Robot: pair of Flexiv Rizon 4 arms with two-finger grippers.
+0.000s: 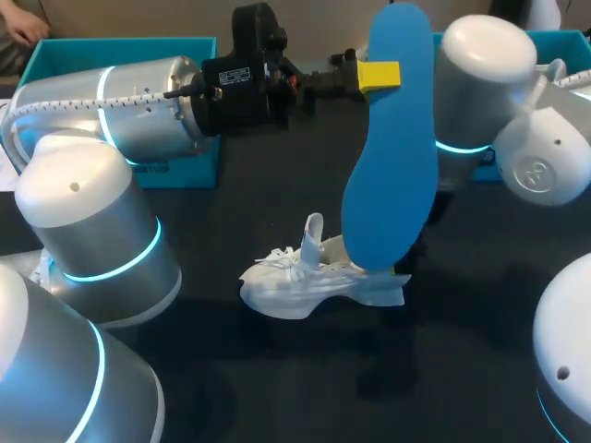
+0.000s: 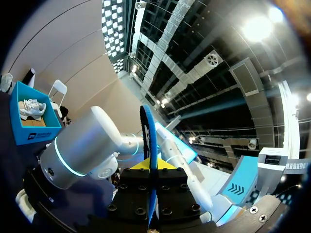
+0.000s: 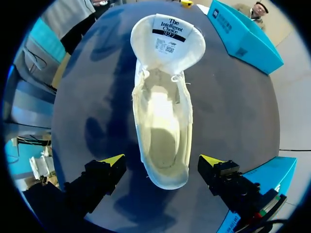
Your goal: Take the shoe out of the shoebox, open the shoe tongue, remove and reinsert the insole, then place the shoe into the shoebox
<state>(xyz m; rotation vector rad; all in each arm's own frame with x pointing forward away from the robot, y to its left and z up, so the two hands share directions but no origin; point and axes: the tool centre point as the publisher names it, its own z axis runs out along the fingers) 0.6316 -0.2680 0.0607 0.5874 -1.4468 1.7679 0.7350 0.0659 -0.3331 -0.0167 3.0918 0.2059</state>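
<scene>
blue insole (image 1: 392, 148) stands upright in the air, clenched edge-on in the left jaws by its upper part, its lower end just over the white shoe (image 1: 309, 281). the shoe lies on the dark surface (image 1: 231, 369), outside the teal shoebox (image 1: 189, 171) behind it, with its tongue (image 3: 167, 41) folded wide open. right jaws hang released above the heel, one yellow fingertip (image 3: 112, 160) on each side, neither touching it.

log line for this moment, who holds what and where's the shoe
left gripper: shut on insole, held upright above table | right gripper: open over heel of shoe, not touching | shoe: on table, tongue open
</scene>
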